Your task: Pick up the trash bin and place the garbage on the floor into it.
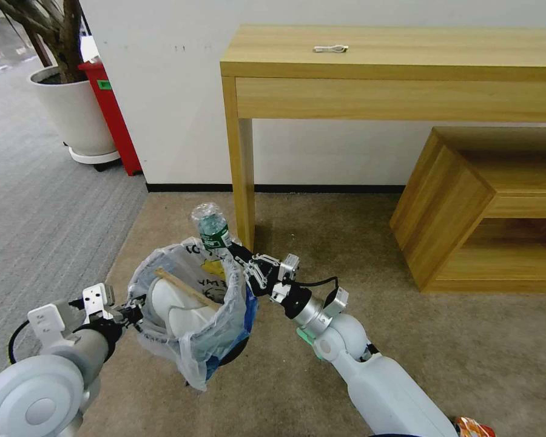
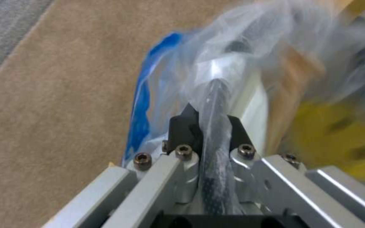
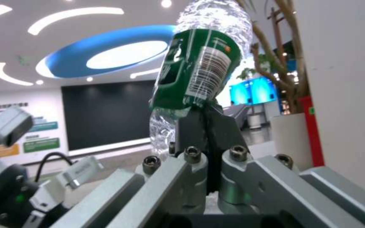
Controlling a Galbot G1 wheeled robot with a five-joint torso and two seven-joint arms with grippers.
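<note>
The left gripper (image 1: 134,311) pinches the trash bin (image 1: 191,315) rim; the right gripper (image 1: 235,254) grips the plastic bottle (image 1: 211,227) above it

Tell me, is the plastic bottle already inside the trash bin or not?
Not yet inside. The right gripper holds the plastic bottle above the rim of the trash bin, which the left gripper holds up by its edge.

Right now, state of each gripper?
Left gripper: shut on the trash bin, pinching its bagged rim.
Right gripper: shut on the plastic bottle, held at the bin's far rim.
</note>
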